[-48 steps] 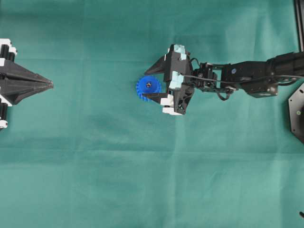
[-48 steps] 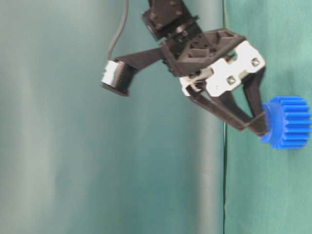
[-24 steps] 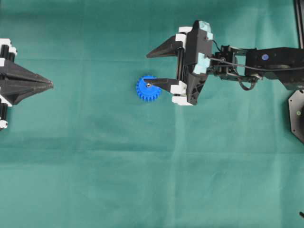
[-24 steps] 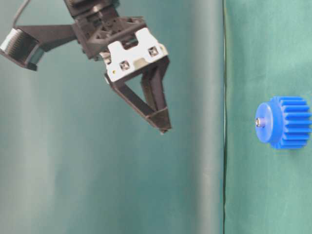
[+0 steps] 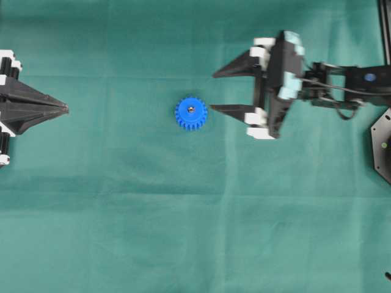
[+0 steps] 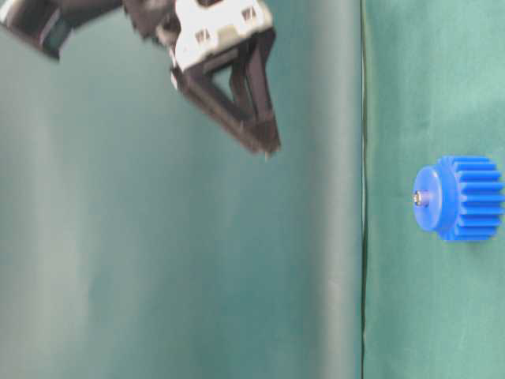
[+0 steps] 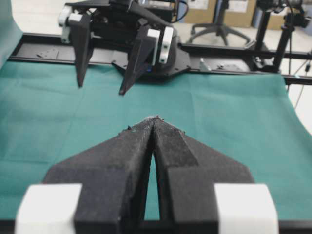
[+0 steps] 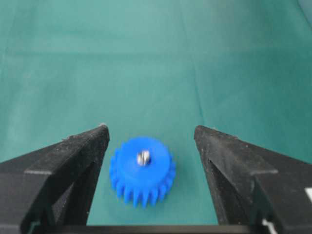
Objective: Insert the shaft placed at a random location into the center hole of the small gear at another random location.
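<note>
Green cloth [image 5: 183, 232] covers the whole table, and on it we see the small gear [image 5: 191, 113], a bright blue plastic toothed wheel with a raised hub, lying flat a little left of the middle in the overhead view. The shaft [image 5: 191, 109], a tiny silver-grey metal pin, stands in the center hole of that hub; in the table-level view we see the pin's tip [image 6: 418, 198] poking out of the hub face, and in the right wrist view it shows as a shiny stub [image 8: 143, 157] at the middle of the blue wheel [image 8: 142, 170].

We find the right gripper [image 5: 220, 91] just to the right of the gear and apart from it, its two black pointed fingers spread wide with nothing between them. In the table-level view the same gripper [image 6: 264, 142] hangs well above the cloth, clear of the gear [image 6: 461, 197]. From the right wrist camera we see the two black fingertips [image 8: 85, 146] flanking the gear without touching it.

At the far left edge of the overhead view we see the left gripper [image 5: 66, 110], its black fingers pressed together into one point, well apart from the gear. The left wrist view shows these fingers [image 7: 122, 170] meeting at the tip, empty, with the right gripper [image 7: 100, 87] facing them across the cloth.
</note>
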### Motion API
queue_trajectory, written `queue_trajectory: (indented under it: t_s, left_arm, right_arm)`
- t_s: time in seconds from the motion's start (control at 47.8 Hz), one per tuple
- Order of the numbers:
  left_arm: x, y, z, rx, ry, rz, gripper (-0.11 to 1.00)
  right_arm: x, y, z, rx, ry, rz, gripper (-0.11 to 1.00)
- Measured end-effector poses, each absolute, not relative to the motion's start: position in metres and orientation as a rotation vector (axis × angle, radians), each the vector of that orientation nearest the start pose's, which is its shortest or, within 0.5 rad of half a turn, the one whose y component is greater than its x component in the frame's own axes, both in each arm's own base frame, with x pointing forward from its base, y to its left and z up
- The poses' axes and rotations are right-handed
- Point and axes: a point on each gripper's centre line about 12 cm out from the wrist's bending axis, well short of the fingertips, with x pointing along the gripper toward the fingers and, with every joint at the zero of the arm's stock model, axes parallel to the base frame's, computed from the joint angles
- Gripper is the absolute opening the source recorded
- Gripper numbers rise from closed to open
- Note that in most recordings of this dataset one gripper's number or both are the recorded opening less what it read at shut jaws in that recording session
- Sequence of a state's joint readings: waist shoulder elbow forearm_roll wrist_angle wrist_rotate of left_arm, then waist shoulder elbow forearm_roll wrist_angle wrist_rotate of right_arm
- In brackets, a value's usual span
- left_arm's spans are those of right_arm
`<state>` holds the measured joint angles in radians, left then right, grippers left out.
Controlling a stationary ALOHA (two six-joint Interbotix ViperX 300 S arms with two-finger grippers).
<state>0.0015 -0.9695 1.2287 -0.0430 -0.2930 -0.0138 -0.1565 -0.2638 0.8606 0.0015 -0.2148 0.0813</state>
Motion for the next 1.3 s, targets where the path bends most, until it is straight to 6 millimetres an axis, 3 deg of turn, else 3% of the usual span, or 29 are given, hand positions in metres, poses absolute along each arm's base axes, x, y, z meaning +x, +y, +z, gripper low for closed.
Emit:
queue_trajectory:
  t_s: [0.251, 0.377, 1.297]
  left_arm:
    - [0.194, 0.001, 0.273, -0.055, -0.034, 0.011, -0.01]
    - [0.194, 0.001, 0.273, -0.055, -0.034, 0.011, -0.01]
    - [0.195, 0.002, 0.273, -0.054, -0.034, 0.013, -0.01]
  right_arm:
    - [0.290, -0.046, 0.224, 0.115, 0.376, -0.171, 0.86]
    - [0.280, -0.045, 0.226, 0.117, 0.379, -0.173, 0.86]
    - [0.278, -0.044, 0.224, 0.119, 0.389, -0.172, 0.86]
